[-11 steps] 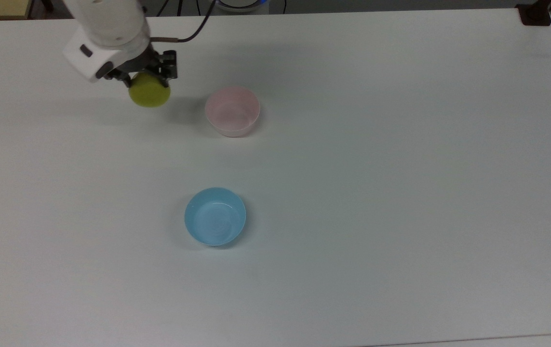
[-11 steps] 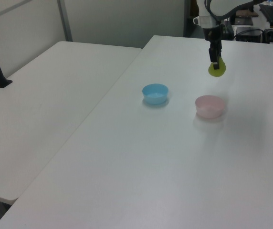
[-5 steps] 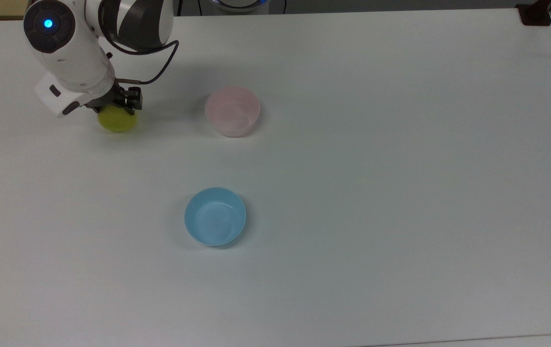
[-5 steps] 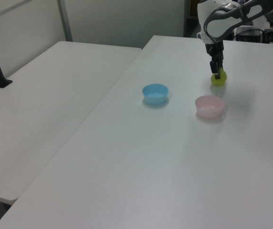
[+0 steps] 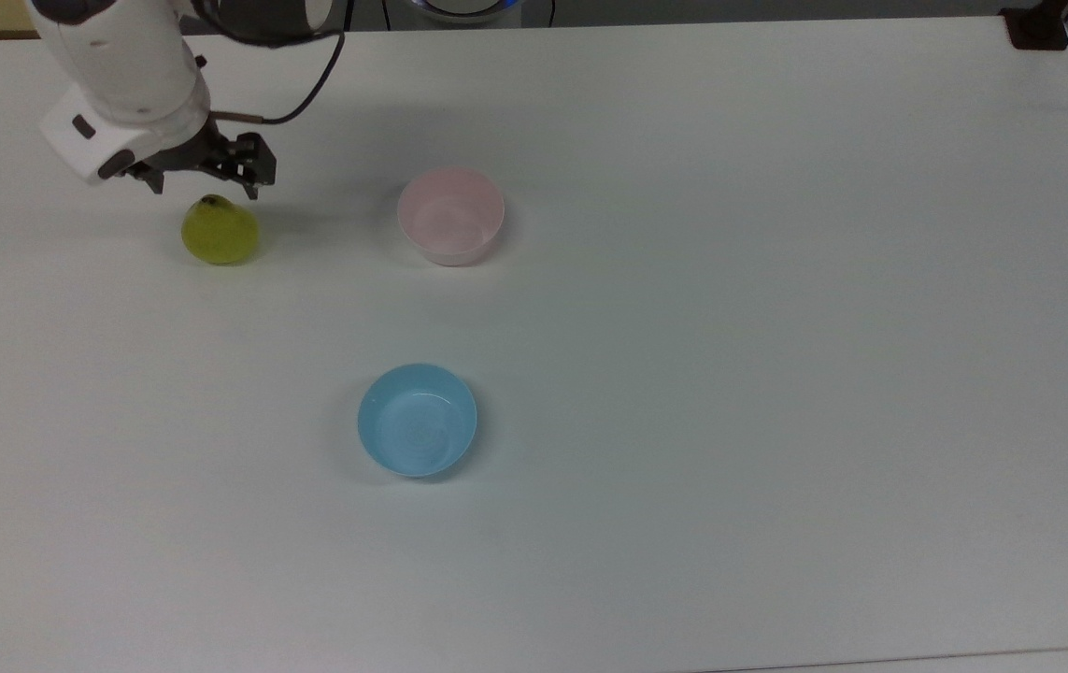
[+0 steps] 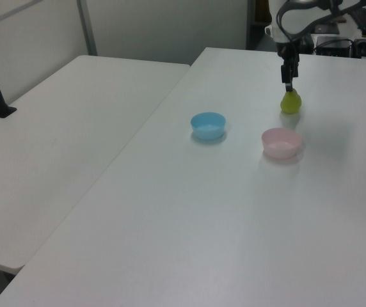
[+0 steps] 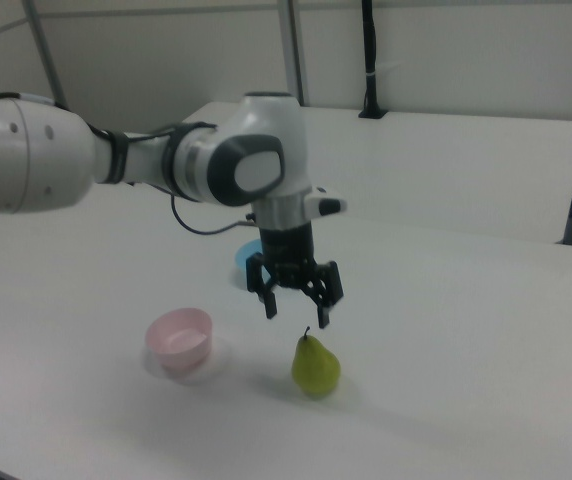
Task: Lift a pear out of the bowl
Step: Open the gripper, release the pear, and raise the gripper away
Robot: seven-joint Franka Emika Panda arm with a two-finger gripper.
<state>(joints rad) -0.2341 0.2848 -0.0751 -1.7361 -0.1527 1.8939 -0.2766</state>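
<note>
Since half a second ago the arm has let go of the small yellow-green pear (image 5: 220, 234) and lifted off it; the black two-finger gripper (image 7: 296, 301) now hangs just above the fruit with its fingers spread apart, nothing between them. Pear stands upright on the white table (image 5: 776, 327), stem end up, free of any contact in the right view (image 7: 315, 365). It sits well to the top view's left of the small round pale pink bowl (image 5: 450, 215), which looks empty. Light blue bowl (image 5: 417, 420) stands further toward the top view's bottom edge, also empty, untouched. In the left view the pear (image 6: 290, 102) rests just beyond the pink bowl (image 6: 281, 142), with the gripper (image 6: 289, 79) directly over it. Judgement on progress: fruit is out of the bowl and set down on the table beside it, so the picking-out looks done; what seems left is for the arm to pull clear.
</note>
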